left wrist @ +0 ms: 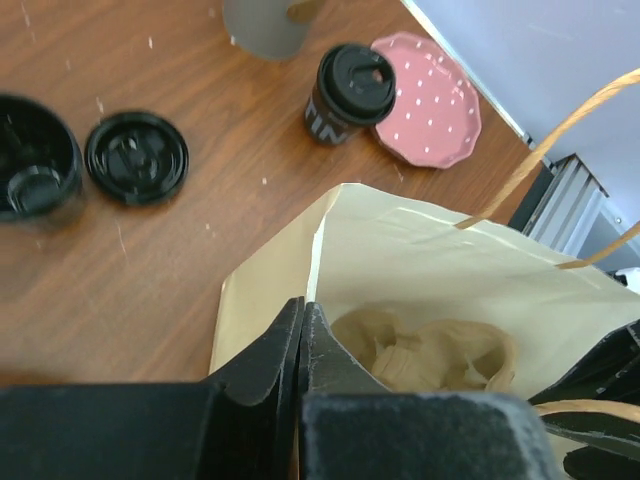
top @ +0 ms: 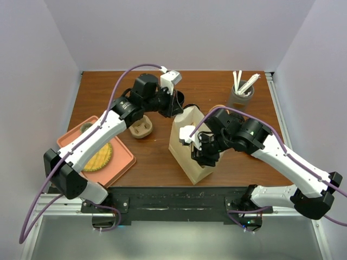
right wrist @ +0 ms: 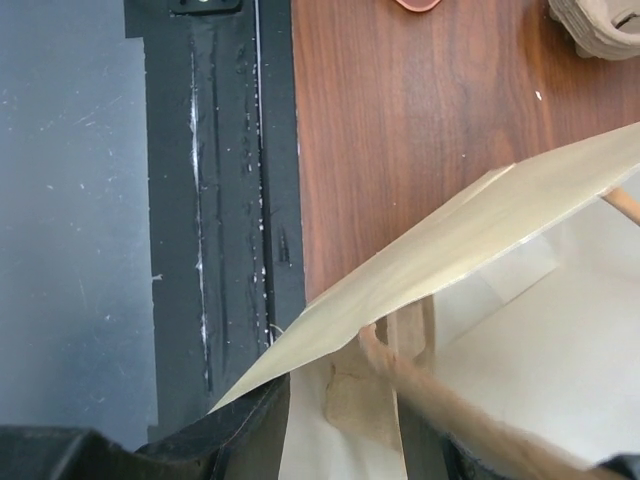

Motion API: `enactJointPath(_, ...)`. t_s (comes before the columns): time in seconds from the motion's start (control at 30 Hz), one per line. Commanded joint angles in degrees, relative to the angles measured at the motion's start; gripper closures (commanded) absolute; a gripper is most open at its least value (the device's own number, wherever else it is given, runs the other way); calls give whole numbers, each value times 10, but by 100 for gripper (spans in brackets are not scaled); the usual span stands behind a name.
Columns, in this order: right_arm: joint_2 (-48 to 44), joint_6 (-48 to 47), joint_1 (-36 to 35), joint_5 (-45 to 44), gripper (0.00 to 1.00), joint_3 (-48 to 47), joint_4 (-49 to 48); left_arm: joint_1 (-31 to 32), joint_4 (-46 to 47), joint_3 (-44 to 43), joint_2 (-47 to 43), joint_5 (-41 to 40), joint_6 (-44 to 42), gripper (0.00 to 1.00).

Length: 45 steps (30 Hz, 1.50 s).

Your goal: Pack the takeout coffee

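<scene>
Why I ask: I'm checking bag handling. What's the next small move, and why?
Probably shut the right gripper, which has both fingers inside the paper bag: the left gripper pinches the rim, and the takeout coffee stands outside on the table.

loose black lid (left wrist: 136, 157) beside lidless black cup (left wrist: 35, 170); pink plate (left wrist: 430, 100); orange tray (top: 122, 155).

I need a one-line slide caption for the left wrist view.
Left gripper closed at the rim of the paper bag; lidded black cup stands beside a pink plate.
</scene>
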State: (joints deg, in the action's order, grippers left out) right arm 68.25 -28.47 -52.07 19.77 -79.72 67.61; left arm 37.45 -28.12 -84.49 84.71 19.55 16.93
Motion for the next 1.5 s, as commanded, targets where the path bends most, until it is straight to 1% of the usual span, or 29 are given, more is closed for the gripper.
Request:
enactJointPath(0.0,-3,-319,-2,-69,49,-38,43,2,112,-2,-43,14,-68,100)
enactJointPath(0.1,-7,-323,-2,-78,48,-53,41,2,139,16,-61,18,-96,100)
enactJointPath(0.27,-15,-329,-2,-91,47,-66,32,2,201,63,-99,28,-110,100)
enactJointPath(0.3,-18,-331,-3,-96,46,-61,30,1,217,68,-106,36,-111,100)
enactJointPath(0.43,-33,-339,-2,-108,47,-26,16,2,222,77,-111,58,-114,100)
enactJointPath(0.6,-67,-346,-1,-119,47,31,-32,1,240,98,-120,82,-117,100)
enactJointPath(0.7,-86,-350,-2,-139,48,68,-75,1,256,114,-126,106,-124,100)
enactJointPath(0.77,-106,-339,-3,-134,49,66,-121,2,268,134,-132,115,-124,100)
enactJointPath(0.83,-113,-318,-1,-130,49,47,-134,0,260,136,-133,117,-137,100)
enactJointPath(0.97,-137,-317,-1,-164,50,43,-143,-2,234,138,-134,131,-155,100)
enactJointPath(1.1,-151,-323,0,-197,49,42,-155,-2,238,147,-142,143,-167,100)
enactJointPath(1.17,-160,-317,0,-197,49,37,-178,-3,239,147,-142,148,-166,100)
enactJointPath(1.27,-161,-309,0,-197,48,22,-170,-4,220,129,-136,141,-156,100)
enactJointPath(1.3,-155,-306,0,-197,48,14,-158,-4,217,124,-137,119,-141,100)
enactJointPath(1.33,-154,-304,0,-197,49,15,-138,-4,213,112,-137,101,-123,96)
enactJointPath(1.37,-157,-302,0,-197,49,19,-134,-4,192,102,-135,52,-80,90)
enactJointPath(1.43,-176,-299,0,-207,49,46,-150,-4,157,66,-133,13,-43,79)
enactJointPath(1.47,-182,-294,0,-208,49,54,-160,-4,122,55,-134,-16,-15,70)
